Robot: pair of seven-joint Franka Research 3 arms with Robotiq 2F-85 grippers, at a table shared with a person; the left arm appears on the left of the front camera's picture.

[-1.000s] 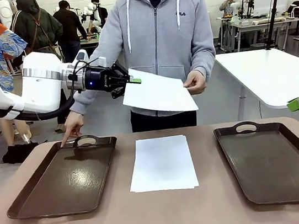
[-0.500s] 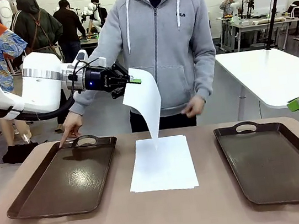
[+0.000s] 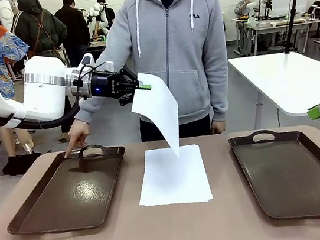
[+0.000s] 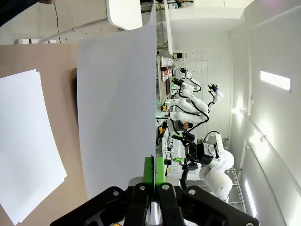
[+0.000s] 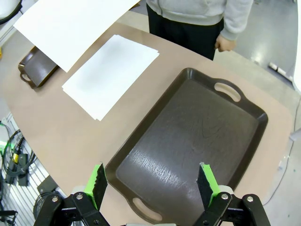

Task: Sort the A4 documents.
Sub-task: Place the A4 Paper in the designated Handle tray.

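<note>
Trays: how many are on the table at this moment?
2. The left tray lies near the left end of the table, the right tray near its right end, with a stack of paper between them. None seems hidden.

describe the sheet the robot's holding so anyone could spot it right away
On the brown table, a stack of white sheets lies between the left tray and the right tray. Above that stack, the left gripper pinches one sheet by its upper edge. Unlike the flat stack, it hangs in the air, drooping toward the table.
</note>
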